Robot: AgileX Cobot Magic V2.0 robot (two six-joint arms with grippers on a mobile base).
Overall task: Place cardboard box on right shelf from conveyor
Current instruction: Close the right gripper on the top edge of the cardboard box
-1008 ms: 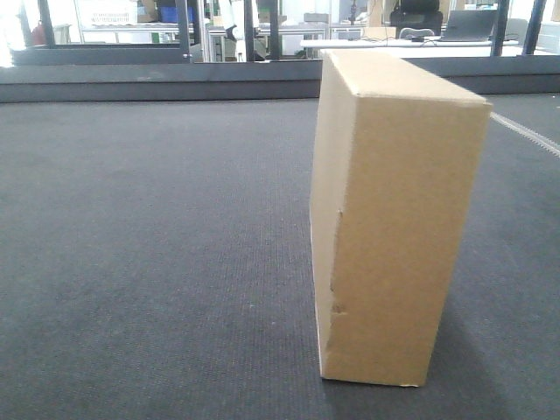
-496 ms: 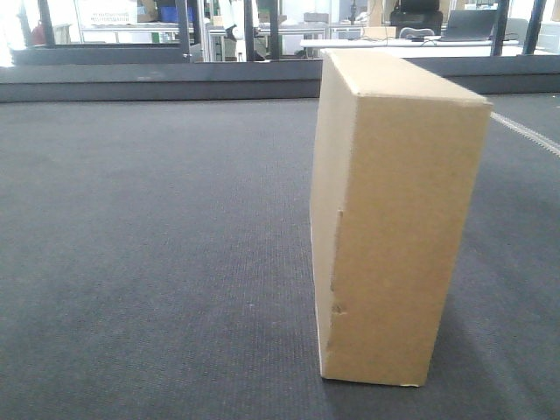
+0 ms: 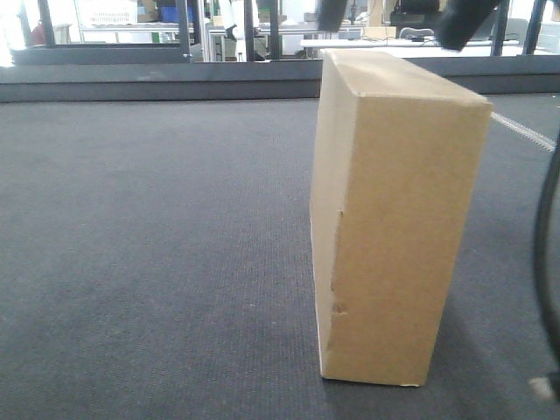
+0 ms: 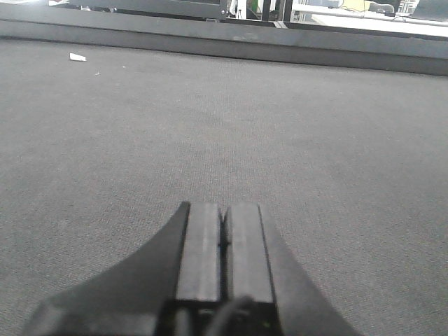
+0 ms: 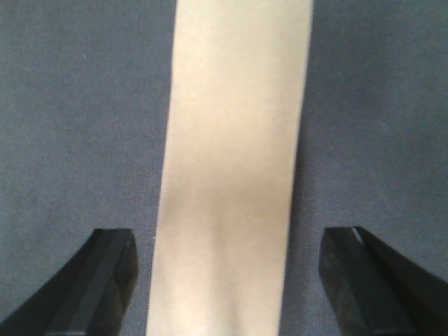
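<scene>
The cardboard box (image 3: 398, 227) stands upright on the dark grey conveyor (image 3: 157, 245), right of centre, with small dents on its near vertical edge. My right gripper (image 3: 395, 17) hangs open just above the box's top, one dark finger (image 3: 331, 12) on each side. Looking down in the right wrist view, the box's narrow top (image 5: 234, 140) runs between the spread fingers of the right gripper (image 5: 227, 241), which do not touch it. My left gripper (image 4: 222, 210) is shut on nothing, low over bare belt (image 4: 210, 126). The right shelf is out of view.
A darker raised rim (image 3: 157, 83) closes the belt's far edge, with desks and metal frames (image 3: 262, 31) beyond it. A black cable (image 3: 547, 236) curves down the right edge. A small white scrap (image 4: 77, 57) lies on the belt far left.
The right gripper's fingers have come into the front view from above, over the box top, and its cable now shows at the right edge. The box has not moved.
</scene>
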